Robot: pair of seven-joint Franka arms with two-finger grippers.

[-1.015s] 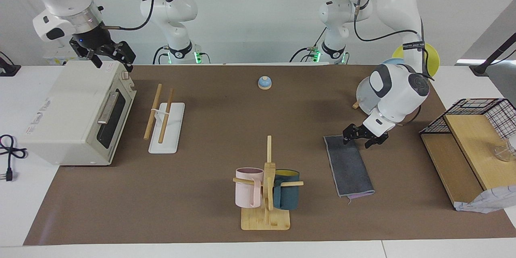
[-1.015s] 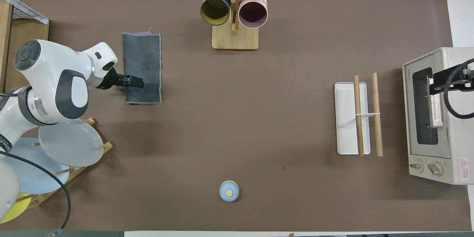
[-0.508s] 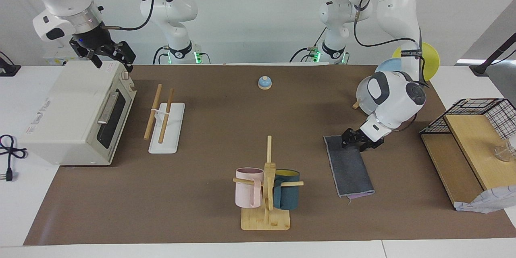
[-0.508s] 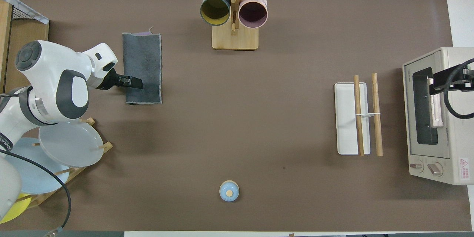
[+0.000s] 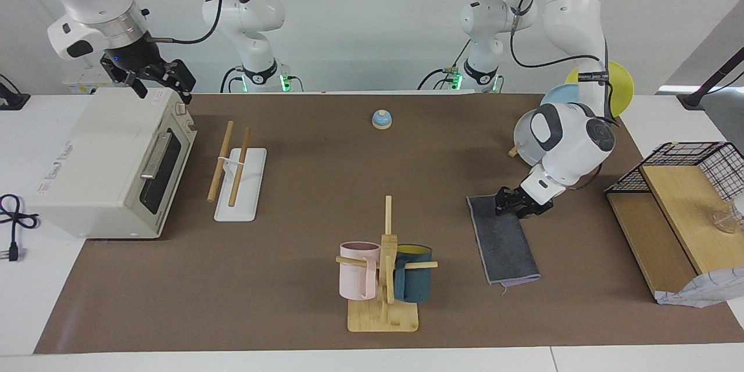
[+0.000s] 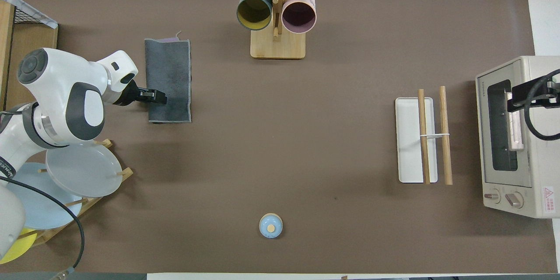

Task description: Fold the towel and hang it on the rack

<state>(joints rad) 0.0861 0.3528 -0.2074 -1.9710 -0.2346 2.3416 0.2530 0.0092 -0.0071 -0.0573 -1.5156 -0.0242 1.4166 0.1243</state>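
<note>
Left pincer (image 5: 514, 204) partly open, touching towel (image 5: 503, 239) edge.

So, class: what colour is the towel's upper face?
Dark grey, with purple peeking at one end; the thin rectangular towel shows best overhead.

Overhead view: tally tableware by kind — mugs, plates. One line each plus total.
Mugs: 2, a dark teal mug and a pink mug on the mug stand.
Plates: 3, a grey plate, a light blue plate and a yellow plate, which is mostly hidden.
Total: 5
</note>
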